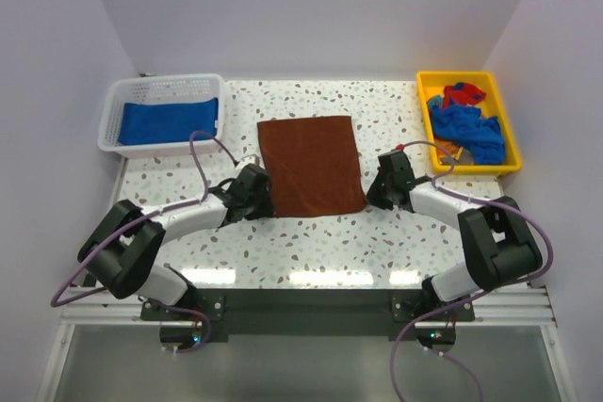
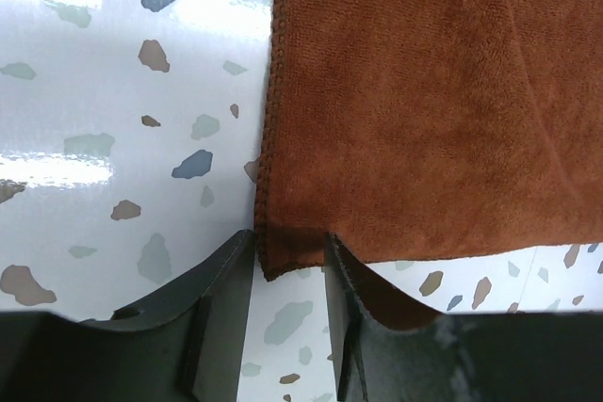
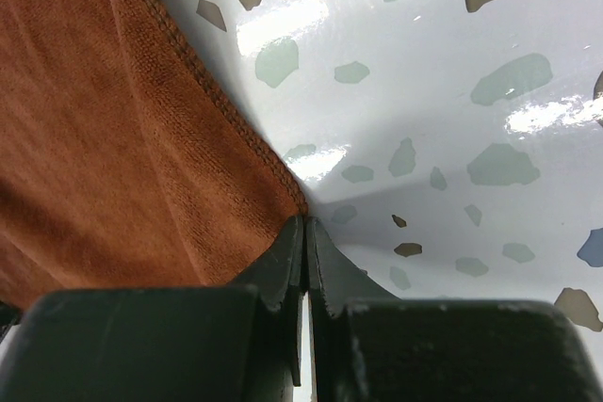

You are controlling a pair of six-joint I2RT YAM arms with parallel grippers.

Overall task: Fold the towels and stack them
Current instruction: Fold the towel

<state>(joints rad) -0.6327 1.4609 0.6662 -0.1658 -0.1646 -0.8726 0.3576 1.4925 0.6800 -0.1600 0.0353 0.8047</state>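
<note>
A brown towel (image 1: 313,167) lies spread flat in the middle of the speckled table (image 1: 311,251), slightly askew, with its long sides running away from the arms. Both arms reach in low to its near edge, one at each corner.

The left gripper (image 2: 289,256) sits at the near-left corner. Its jaws stand partly open, one on either side of that corner, and the cloth fills the gap between them. The wrist view shows the stitched hem running straight down into the gap. It does not show whether the fingers are pressing on the cloth.

The right gripper (image 3: 304,223) is at the near-right corner with its jaws closed tight, almost no gap left between them. The hem runs down into the tips, so the corner of the brown towel is pinched there (only the very tip of it). The cloth beside the tips lifts a little off the table.

At the far left stands a white basket (image 1: 111,122) holding a folded blue towel (image 1: 170,122). At the far right a yellow tray (image 1: 476,169) holds a loose heap of blue towels (image 1: 466,129) with a red towel (image 1: 464,93) at its far end.
</note>
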